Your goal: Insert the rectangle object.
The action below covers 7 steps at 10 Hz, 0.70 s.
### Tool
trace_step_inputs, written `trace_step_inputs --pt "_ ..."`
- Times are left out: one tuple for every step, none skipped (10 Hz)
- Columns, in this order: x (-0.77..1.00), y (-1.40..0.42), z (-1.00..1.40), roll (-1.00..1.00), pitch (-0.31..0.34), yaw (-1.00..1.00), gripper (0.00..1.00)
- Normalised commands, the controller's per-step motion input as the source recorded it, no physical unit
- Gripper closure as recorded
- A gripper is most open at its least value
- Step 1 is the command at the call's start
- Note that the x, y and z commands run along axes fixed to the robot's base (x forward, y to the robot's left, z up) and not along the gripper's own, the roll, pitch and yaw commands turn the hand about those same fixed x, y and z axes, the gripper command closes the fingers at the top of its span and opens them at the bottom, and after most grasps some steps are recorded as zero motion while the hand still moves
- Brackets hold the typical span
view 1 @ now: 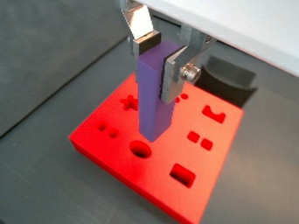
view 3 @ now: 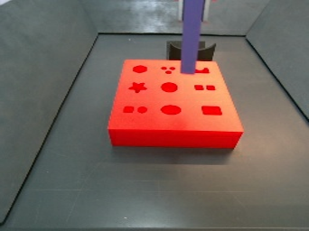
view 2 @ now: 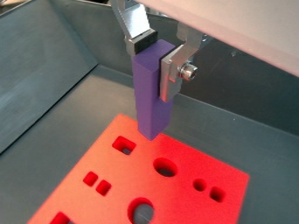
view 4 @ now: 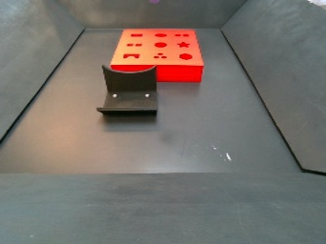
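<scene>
My gripper (view 1: 160,57) is shut on the rectangle object (view 1: 155,96), a long purple bar held upright by its upper end between the silver fingers (view 1: 174,73). It shows the same way in the other wrist view, gripper (view 2: 156,59) and bar (view 2: 152,92). The bar's lower end hangs a little above the red block with shaped holes (view 1: 111,149), apart from it. In a side view the bar (view 3: 191,32) hangs over the far right part of the red block (view 3: 175,126); the gripper is above that frame. A rectangular hole (view 3: 212,111) lies near the block's front right.
The dark fixture (view 4: 128,91) stands on the grey floor close beside the red block (view 4: 159,65); it also shows behind the block (view 3: 203,48). Grey walls (view 3: 49,99) slope up around the floor.
</scene>
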Motion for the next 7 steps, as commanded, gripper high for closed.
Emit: trace_step_inputs --pt "0.67 0.02 -0.36 -0.10 -0.061 -0.48 1.00" --pt "0.71 0.00 -0.37 -0.03 0.000 -0.48 1.00" --pt "0.65 0.00 -0.30 0.00 0.000 -0.50 1.00" --pt "0.31 -0.22 -0.50 0.33 0.001 -0.55 1.00" --pt "0.12 -0.11 -0.40 0.33 0.080 -0.60 1.00" --pt "0.08 -0.05 -0.25 0.29 0.023 -0.72 1.00" --pt "0.21 -0.03 -0.10 0.20 0.000 -0.73 1.00"
